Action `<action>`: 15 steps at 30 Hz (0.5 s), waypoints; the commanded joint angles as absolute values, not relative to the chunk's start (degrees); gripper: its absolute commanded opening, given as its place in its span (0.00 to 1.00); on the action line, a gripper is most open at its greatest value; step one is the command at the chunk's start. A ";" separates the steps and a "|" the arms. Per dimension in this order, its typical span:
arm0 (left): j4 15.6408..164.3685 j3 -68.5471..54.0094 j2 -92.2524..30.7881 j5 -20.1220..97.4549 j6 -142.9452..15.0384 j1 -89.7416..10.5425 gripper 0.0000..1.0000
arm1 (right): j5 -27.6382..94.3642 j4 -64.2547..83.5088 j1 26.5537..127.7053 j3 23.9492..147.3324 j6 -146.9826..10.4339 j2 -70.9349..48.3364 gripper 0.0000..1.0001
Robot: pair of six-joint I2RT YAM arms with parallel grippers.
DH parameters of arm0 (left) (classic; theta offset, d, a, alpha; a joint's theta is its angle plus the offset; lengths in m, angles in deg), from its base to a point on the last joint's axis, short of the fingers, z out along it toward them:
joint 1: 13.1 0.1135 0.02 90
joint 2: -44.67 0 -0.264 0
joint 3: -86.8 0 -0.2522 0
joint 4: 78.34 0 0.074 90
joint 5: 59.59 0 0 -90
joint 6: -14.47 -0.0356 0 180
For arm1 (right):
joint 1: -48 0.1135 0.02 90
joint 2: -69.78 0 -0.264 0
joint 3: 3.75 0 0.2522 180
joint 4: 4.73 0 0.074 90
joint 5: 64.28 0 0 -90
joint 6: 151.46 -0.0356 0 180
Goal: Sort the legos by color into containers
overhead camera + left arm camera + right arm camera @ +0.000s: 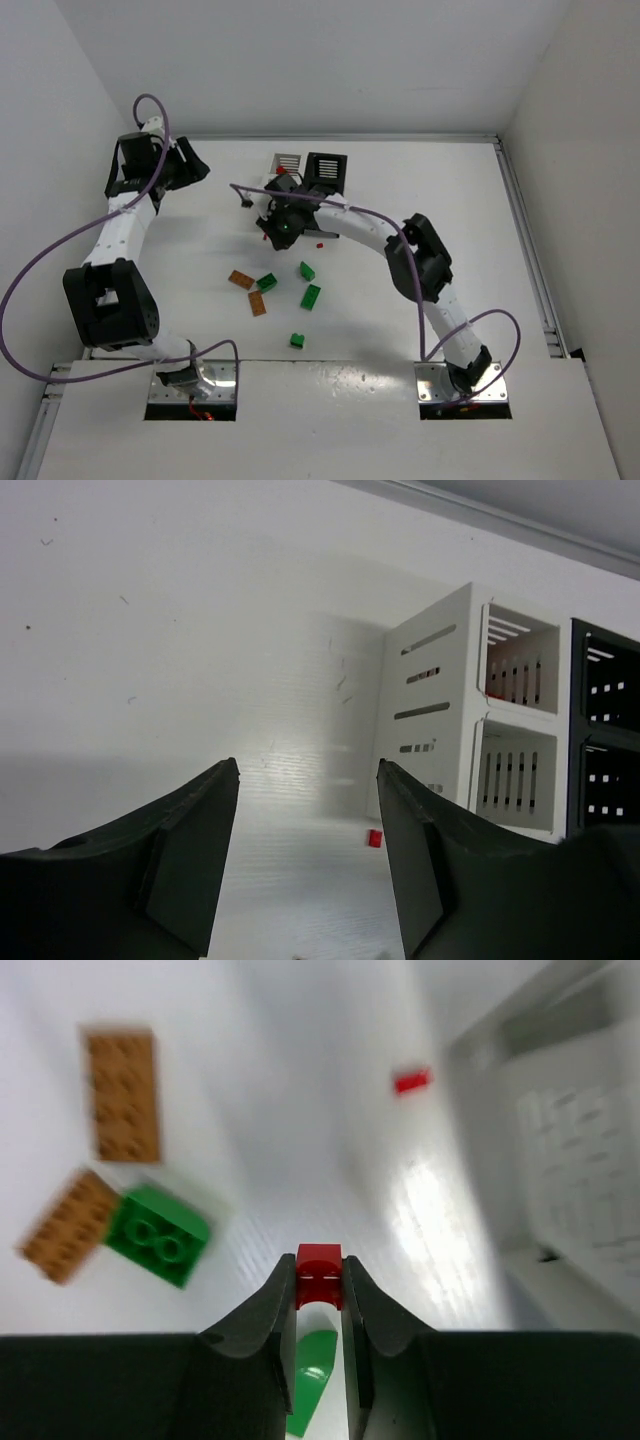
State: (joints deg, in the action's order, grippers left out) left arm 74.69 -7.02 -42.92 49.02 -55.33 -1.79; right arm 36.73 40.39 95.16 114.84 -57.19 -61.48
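Observation:
My right gripper (319, 1278) is shut on a small red lego (319, 1272), held just above the table. Below it lie a green lego (157, 1233) and two orange-brown legos (122, 1093) (66, 1225); another green one (310, 1370) shows under the fingers. A tiny red stud (411, 1081) rests near a white container (570, 1140). From above, the right gripper (278, 230) hangs in front of the white container (288, 162) and the black container (325, 170). My left gripper (308, 770) is open and holds nothing, facing the white containers (440, 710), with a red stud (375, 837) on the table ahead.
Loose legos lie mid-table: orange-brown ones (241, 279) (258, 303) and several green ones (311, 296). A tiny red piece (320, 244) sits beside the right arm. The left arm (190, 165) stands at the back left near the wall.

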 commanded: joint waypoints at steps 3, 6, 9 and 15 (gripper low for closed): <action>73.85 -10.08 -39.61 49.83 -62.67 -1.06 0.64 | 33.12 39.53 92.48 131.98 -61.20 -53.96 0.01; 73.84 -15.00 -37.78 50.79 -67.42 -1.58 0.64 | 29.33 37.17 90.89 136.21 -61.81 -55.73 0.00; 75.24 -21.06 -34.26 52.91 -71.13 -2.20 0.61 | 25.55 32.60 89.14 136.22 -63.82 -56.61 0.00; 79.99 -31.71 -28.71 55.80 -70.53 -4.83 0.61 | 24.48 25.64 86.15 133.92 -66.11 -58.79 0.00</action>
State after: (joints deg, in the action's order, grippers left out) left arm 75.19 -30.42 -31.11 52.73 -68.97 -3.14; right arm 26.06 30.07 86.42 134.21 -63.66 -57.00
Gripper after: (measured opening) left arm 0.612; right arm 0.189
